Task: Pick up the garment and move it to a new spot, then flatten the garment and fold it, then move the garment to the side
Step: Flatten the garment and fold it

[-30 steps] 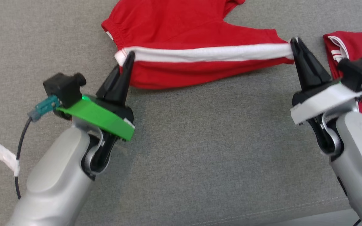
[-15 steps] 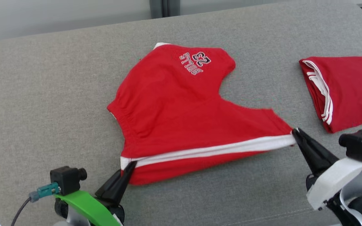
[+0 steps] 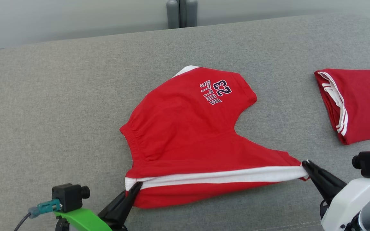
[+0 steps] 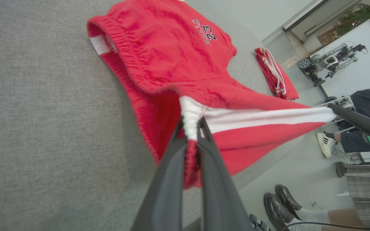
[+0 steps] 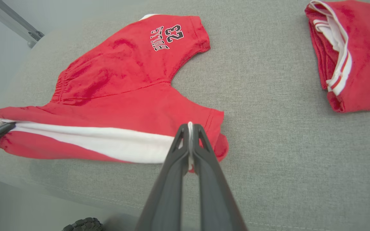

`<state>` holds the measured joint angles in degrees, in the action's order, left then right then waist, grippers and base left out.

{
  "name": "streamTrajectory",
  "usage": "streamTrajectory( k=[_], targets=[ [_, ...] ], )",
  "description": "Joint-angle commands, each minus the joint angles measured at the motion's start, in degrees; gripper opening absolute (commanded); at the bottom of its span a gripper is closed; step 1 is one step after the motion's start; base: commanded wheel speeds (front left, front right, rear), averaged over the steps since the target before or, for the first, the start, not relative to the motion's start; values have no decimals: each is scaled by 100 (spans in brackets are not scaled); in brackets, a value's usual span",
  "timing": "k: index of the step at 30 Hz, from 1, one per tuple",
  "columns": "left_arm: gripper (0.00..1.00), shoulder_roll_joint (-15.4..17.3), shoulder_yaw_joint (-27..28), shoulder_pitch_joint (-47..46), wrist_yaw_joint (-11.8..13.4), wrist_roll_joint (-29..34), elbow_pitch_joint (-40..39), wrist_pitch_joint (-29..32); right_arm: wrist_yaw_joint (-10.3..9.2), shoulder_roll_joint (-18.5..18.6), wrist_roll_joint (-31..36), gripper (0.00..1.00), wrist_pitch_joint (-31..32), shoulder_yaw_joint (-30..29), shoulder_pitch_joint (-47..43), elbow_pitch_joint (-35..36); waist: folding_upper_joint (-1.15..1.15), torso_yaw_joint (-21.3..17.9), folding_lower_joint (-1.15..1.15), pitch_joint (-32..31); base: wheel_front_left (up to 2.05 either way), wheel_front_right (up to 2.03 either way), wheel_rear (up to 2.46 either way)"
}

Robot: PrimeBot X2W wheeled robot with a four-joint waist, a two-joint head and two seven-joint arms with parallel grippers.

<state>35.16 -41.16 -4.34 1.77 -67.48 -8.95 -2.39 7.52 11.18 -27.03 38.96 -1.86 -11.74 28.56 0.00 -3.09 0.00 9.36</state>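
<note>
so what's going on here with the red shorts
The robot has the red shorts by two ends of one white side stripe. Its left gripper is shut on the waistband end and its right gripper is shut on the leg-hem end, so that edge is pulled straight between them. The rest of the shorts lies spread on the grey padded surface, "23" print facing up. A folded red garment sits apart to the right.

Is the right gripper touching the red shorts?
Touching: the right wrist view shows the right gripper clamped on the white stripe of the red shorts.
</note>
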Motion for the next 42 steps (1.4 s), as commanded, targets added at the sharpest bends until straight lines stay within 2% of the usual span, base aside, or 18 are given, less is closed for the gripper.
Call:
streamTrajectory(
  k=[1, 9, 14, 21, 24, 27, 29, 31, 33, 38, 39, 42],
  targets=[
    [0, -72, 62, -157, -21, 67, 10, -102, -7, 62, 96, 0, -130, -4, 175, 37, 0, 27, 0, 8, 0, 0, 0],
    [0, -607, 331, -1199, -177, 519, 324, -610, -8, 595, 509, 0, -1357, 187, 1316, -188, 0, 126, 0, -110, 0, 0, 0],
    [0, -859, 473, -1935, -233, 553, 374, -590, -8, 1003, 609, 0, -1882, 419, 1978, -341, 0, 109, 0, -246, 0, 0, 0],
    [0, -881, 798, -2464, -209, 341, -125, -484, -8, 1481, 713, 0, -2182, 558, 2656, -74, 0, 22, 0, -145, 0, 0, 0],
    [0, -773, 874, -2702, -162, 306, -296, -314, -8, 1676, 679, 0, -2127, 708, 3025, -62, 0, -14, 0, 63, 0, 0, 0],
    [0, -797, 944, -3033, -149, 310, -264, -206, -9, 1779, 564, 0, -2083, 915, 3522, -241, 0, -46, 0, 400, 0, 0, 0],
    [0, -866, 1005, -3329, -156, 308, -99, -153, -8, 1829, 468, 0, -2050, 1101, 3978, -510, 0, -72, 0, 718, 0, 0, 0],
    [0, -1079, 1188, -3695, -142, 139, 167, -245, -8, 1854, 375, 0, -2064, 1335, 4564, -882, 0, -95, 0, 1088, 0, 0, 0],
    [0, -1139, 1291, -4157, -135, 246, 565, -239, -8, 1843, 329, 0, -2154, 1624, 5226, -1368, 0, -137, 0, 1470, 0, 0, 0],
    [0, -1418, 1451, -5491, -298, 625, 1748, -552, -8, 1410, 436, 0, -2876, 2292, 7178, -2957, 0, -303, 0, 2197, 0, 0, 0],
    [0, -1510, 1533, -5734, -359, 667, 1971, -738, -10, 1199, 438, 0, -3144, 2266, 7559, -3345, 0, -332, 0, 2271, 0, 0, 0],
    [0, -1605, 1662, -6309, -504, 1023, 2471, -1100, -12, 877, 738, 0, -3834, 2279, 8431, -4232, 0, -385, 0, 2353, 0, 0, 0]
  ],
)
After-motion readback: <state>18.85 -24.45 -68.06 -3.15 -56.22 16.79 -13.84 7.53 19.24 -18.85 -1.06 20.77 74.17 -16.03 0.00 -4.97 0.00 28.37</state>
